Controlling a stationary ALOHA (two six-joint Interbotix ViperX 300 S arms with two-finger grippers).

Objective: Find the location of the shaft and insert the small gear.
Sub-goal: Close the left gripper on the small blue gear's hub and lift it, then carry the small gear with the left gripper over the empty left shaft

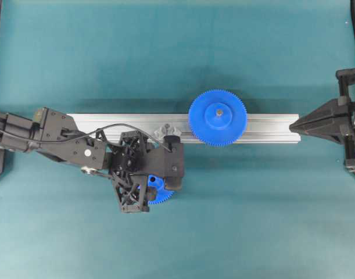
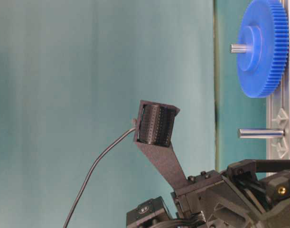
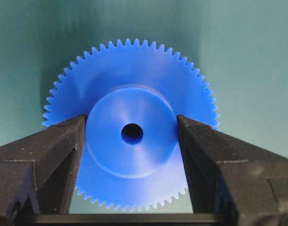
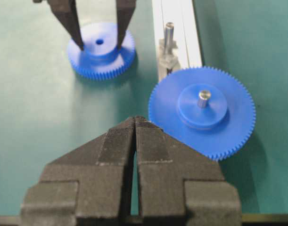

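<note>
Left wrist view: left gripper (image 3: pixel 130 129) jaws flanking small gear (image 3: pixel 129 127) hub, seemingly touching, not yet clenched. Off-centre squeeze risks tilting it, fouling shaft (image 4: pixel 169 34) beyond jaws. Right gripper (image 4: pixel 135 123) clenched.

the small gear (image 4: pixel 101 49) is lying flat on the table (image 1: pixel 235 221), just beside the rail (image 1: pixel 270 129) and apart from it. the shaft (image 4: pixel 168 34) is standing on the rail, with the larger gear (image 1: pixel 217 117) sitting farther along it, toward the right arm's side.
</note>
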